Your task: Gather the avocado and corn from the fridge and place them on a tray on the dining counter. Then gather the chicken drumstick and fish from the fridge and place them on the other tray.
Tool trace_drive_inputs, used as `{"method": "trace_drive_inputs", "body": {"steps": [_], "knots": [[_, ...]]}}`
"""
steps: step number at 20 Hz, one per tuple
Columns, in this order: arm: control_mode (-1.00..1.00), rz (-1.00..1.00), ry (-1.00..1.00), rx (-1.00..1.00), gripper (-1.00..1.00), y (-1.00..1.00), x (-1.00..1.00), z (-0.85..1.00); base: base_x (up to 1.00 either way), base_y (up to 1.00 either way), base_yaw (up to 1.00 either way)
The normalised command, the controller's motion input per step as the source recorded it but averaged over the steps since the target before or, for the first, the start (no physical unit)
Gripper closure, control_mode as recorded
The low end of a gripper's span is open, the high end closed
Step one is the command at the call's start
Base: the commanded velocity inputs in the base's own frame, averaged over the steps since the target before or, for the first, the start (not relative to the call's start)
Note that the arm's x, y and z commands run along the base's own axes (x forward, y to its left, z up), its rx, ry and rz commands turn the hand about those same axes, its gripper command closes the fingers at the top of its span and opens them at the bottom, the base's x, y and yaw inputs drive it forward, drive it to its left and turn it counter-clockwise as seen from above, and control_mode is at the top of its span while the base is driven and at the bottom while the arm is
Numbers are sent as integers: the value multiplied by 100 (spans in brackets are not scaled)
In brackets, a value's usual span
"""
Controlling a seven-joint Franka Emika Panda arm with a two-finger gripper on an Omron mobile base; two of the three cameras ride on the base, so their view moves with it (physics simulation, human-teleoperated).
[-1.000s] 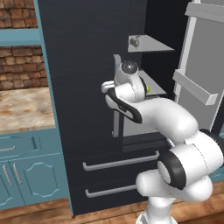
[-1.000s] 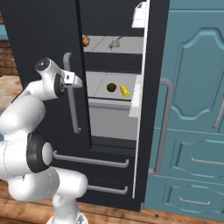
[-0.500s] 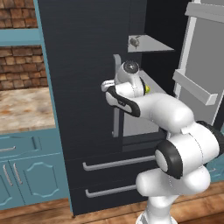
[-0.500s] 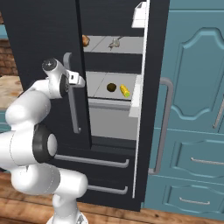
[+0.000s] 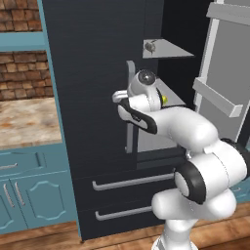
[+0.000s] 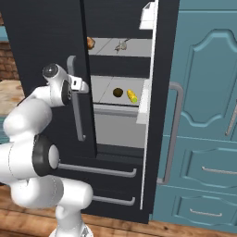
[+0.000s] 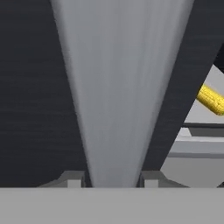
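Since a second ago the arm has been pushed forward and the gripper (image 7: 113, 178) has been brought in from wide open to clamped on the left door handle (image 6: 77, 104) of the fridge (image 5: 93, 88). In the hand view the grey bar is seen running up between the two finger tips (image 7: 72, 178), one on each side, in contact with it.

Edges and room: the left door is nearly shut, and its inner edge stands just beside the gripper in the right base view. The right door (image 6: 162, 92) is swung wide, leaving a clear opening onto the pale grey shelves between the two doors. Two drawers (image 5: 122, 183) with bar handles lie below the arm. Teal cabinets (image 6: 203, 115) are seen beyond the open door, and a stone top (image 5: 27, 122) with teal drawer cabinets to the left.

Task things: the avocado (image 6: 118, 92), a small dark brownish-green ball, sits on the middle shelf, with the corn (image 6: 132, 96), a bright yellow cob, just beside it on the right. On the upper shelf the chicken drumstick (image 6: 90, 43), golden-brown, is partly hidden by the left door edge; the fish (image 6: 121, 45), slim and silvery-grey, lies near it, apart.
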Motion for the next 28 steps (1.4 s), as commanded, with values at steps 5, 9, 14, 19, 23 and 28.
{"method": "trace_drive_inputs", "body": {"steps": [5,9,14,19,23,28], "knots": [[-100,7,-6,0,100,37,-82,-2,0,0,0],[-100,9,-2,0,100,65,-99,0,0,0,0],[-100,10,0,-1,100,83,-88,-9,0,0,0],[-100,-2,-2,4,-100,-3,-62,-10,0,0,0],[-100,-22,0,18,-100,-100,-54,0,0,0,0],[-100,-11,3,32,-100,-100,-5,-2,0,0,0]]}}
